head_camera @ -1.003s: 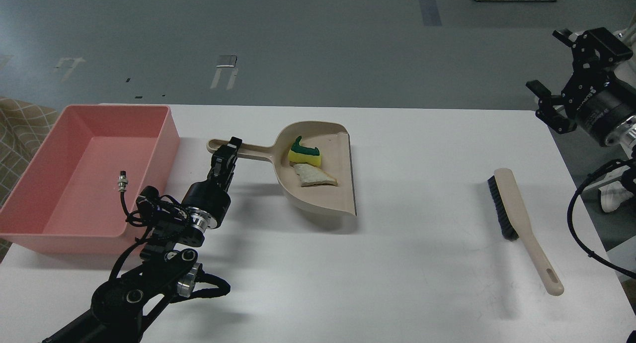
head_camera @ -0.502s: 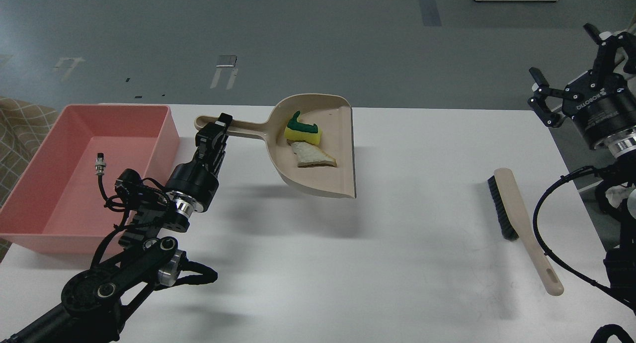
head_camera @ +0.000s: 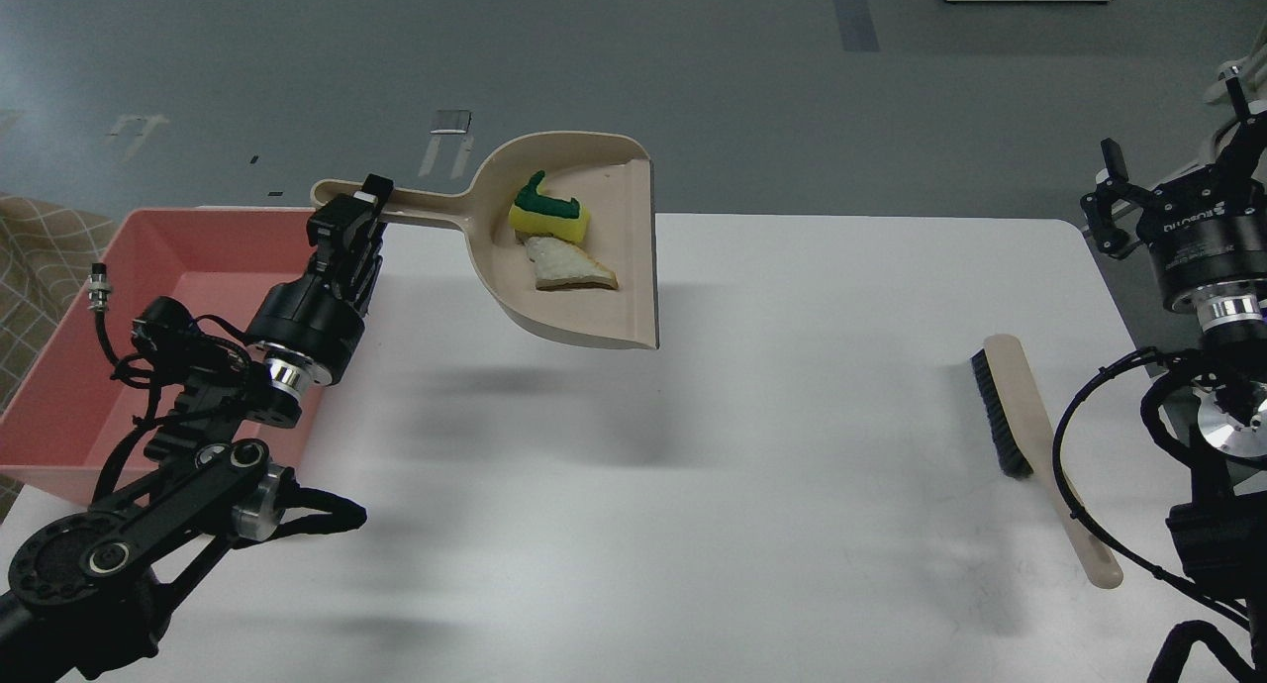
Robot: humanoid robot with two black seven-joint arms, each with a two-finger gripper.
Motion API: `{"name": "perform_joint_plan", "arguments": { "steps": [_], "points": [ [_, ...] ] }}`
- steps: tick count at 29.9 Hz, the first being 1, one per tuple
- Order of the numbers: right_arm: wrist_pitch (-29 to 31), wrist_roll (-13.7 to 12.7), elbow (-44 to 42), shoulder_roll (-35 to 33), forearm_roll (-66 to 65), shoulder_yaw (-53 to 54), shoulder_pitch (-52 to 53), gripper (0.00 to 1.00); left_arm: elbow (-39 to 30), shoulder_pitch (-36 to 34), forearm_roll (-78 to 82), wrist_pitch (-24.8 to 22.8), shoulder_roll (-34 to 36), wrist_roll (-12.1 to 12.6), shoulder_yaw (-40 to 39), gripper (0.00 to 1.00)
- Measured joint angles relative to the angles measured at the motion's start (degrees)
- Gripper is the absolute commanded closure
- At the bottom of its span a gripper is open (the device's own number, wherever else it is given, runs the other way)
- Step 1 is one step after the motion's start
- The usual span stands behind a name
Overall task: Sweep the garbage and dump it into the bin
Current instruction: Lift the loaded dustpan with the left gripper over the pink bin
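Note:
My left gripper (head_camera: 358,208) is shut on the handle of the beige dustpan (head_camera: 614,297) and holds it in the air above the white table. In the pan lie the garbage scraps: a yellow sponge piece with a dark-green top (head_camera: 548,216) and an off-white wedge strip (head_camera: 569,267). The salmon-pink bin (head_camera: 188,257) stands at the table's left, partly hidden behind my left arm; the pan's handle end is over the bin's right rim. My right gripper (head_camera: 1173,163) is at the far right beyond the table edge, fingers spread, empty.
The beige brush with black bristles (head_camera: 1029,436) lies on the table (head_camera: 742,525) at the right, handle toward the front. The pan's shadow falls on the table's middle. A checked cloth (head_camera: 40,257) shows at the far left edge.
My left gripper has lifted the dustpan off the table and carried it up and to the left toward the bin. My right arm has turned and drawn back to the right.

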Motion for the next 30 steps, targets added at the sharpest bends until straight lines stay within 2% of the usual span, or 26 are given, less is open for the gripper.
{"name": "perform_joint_plan", "arguments": {
  "steps": [6,11,14,19,30],
  "points": [
    [0.0,0.1,0.0,-0.4,0.0,-0.4,-0.6,0.02,-5.0,6.2,-3.4,-1.1,4.8,0.0,-5.0,0.84],
    [0.0,0.1,0.0,-0.6,0.0,-0.4,-2.1,0.02,-6.3,14.2,-8.9,-7.4,6.7,0.2,-15.9,0.84],
    [0.0,0.1,0.1,-0.6,0.0,-0.4,-2.9,0.02,-6.2,18.1,-10.8,-11.4,6.9,1.9,-22.3,0.84],
    [0.0,0.1,0.2,-0.6,0.0,-0.4,-3.5,0.02,-3.7,23.7,-11.3,-16.3,7.6,4.1,-30.4,0.84],
    [0.0,0.1,0.4,-1.6,0.1,-0.3,-5.4,0.02,8.1,28.4,-11.4,-21.8,9.1,3.5,-40.5,0.83]
  ]
}}
